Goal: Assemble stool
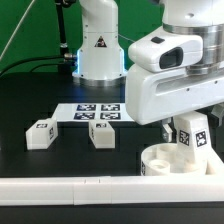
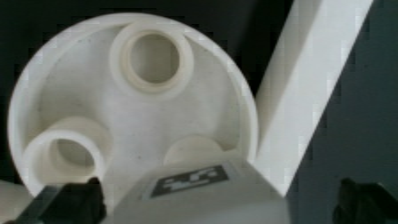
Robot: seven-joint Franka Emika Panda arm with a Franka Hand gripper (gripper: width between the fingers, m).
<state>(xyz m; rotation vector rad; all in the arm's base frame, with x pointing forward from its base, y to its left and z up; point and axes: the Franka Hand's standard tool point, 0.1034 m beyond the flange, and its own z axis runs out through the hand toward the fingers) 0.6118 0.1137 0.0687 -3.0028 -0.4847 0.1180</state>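
Note:
The round white seat disc (image 1: pixel 170 160) lies at the exterior view's lower right, against the front rail. One tagged leg block (image 1: pixel 192 135) stands slightly tilted in it, under my hand. In the wrist view the seat (image 2: pixel 125 110) shows round sockets, and the leg block (image 2: pixel 199 185) rises between my fingers. My gripper (image 2: pixel 217 208) is open astride that leg, with a dark gap on one side of it. Two more leg blocks (image 1: pixel 39 133) (image 1: pixel 101 134) lie on the black table.
The marker board (image 1: pixel 98 113) lies flat behind the loose leg blocks. A long white border rail (image 1: pixel 70 190) runs along the front, with another seen beside the seat in the wrist view (image 2: pixel 329 80). The robot base (image 1: pixel 100 45) stands at the back.

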